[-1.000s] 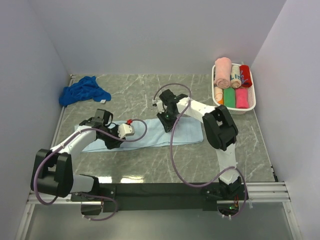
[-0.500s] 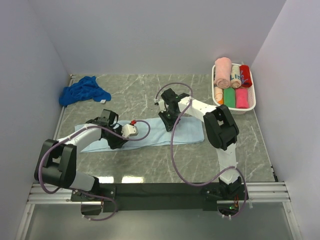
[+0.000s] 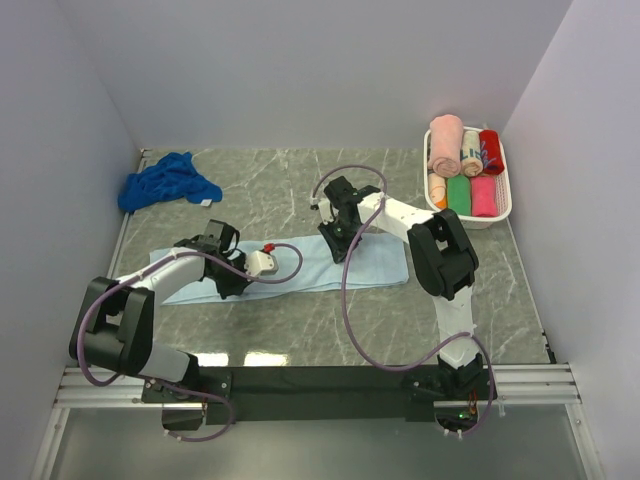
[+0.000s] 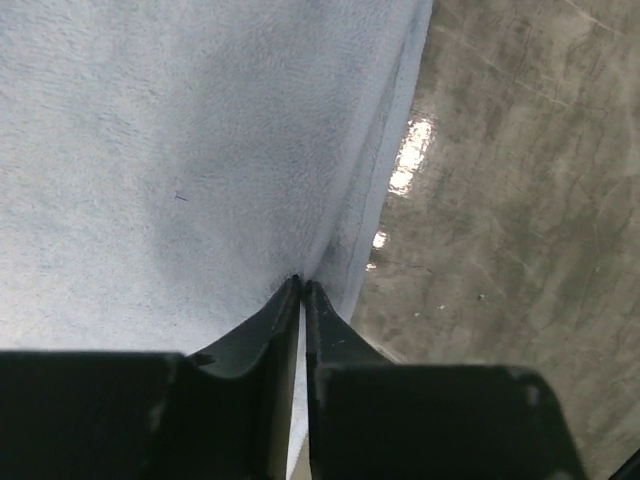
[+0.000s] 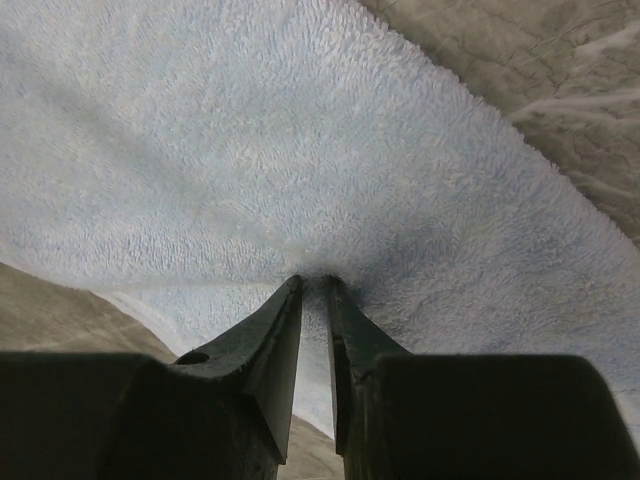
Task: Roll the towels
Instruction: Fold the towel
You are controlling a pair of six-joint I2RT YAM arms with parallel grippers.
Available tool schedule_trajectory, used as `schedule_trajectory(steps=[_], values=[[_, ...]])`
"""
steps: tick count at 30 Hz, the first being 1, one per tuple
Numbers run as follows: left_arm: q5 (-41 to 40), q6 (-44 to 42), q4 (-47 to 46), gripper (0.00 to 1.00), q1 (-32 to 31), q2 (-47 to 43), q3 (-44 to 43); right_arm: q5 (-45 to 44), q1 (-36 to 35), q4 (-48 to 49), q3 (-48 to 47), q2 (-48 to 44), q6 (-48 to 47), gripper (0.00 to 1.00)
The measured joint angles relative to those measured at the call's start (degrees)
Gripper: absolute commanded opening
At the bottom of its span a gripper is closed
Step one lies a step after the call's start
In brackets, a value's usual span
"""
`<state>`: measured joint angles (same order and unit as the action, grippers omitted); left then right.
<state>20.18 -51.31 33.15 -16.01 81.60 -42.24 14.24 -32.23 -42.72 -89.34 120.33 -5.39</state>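
You face one grey marbled table between pale lilac walls. Far left, one royal blue towel lies crumpled. At centre, one pale blue towel lies flat. The left gripper pinches its near edge and the right gripper its middle. At right, one white basket holds six rolled towels.

Noted: pale blue towel is matt terry cloth, looped pile. The table is smooth, glossy, marble-patterned. The left end effector is black, matt, plastic-looking.
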Motion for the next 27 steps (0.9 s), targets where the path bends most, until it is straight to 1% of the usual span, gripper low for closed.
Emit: schedule_trajectory(steps=[1,4,8,14,19,23,27], values=[[-0.02,-0.02,0.24,0.06,0.0,0.0,0.0,0.0,0.0,0.0,0.02,0.02,0.0,0.24],[0.0,-0.02,0.98,0.01,0.0,0.0,-0.13,0.02,0.0,-0.02,0.02,0.0,-0.02,0.24],[0.09,-0.07,2.86,0.01,0.0,-0.66,-1.01,0.02,0.0,-0.13,0.02,0.02,-0.17,0.23],[0.85,-0.33,6.43,0.01,0.0,-4.96,-2.58,0.02,0.0,-0.35,0.02,0.02,-0.26,0.23],[1.73,-1.31,9.22,0.0,0.0,-6.45,-4.02,0.02,0.0,-0.52,0.02,0.02,-0.28,0.23],[1.97,-2.34,10.58,0.01,0.0,-6.38,-3.87,0.02,0.02,-0.63,0.02,0.0,-0.46,0.23],[1.92,-2.54,9.25,0.01,0.0,-3.19,-2.49,0.0,0.02,-1.03,0.02,0.0,-0.7,0.23]])
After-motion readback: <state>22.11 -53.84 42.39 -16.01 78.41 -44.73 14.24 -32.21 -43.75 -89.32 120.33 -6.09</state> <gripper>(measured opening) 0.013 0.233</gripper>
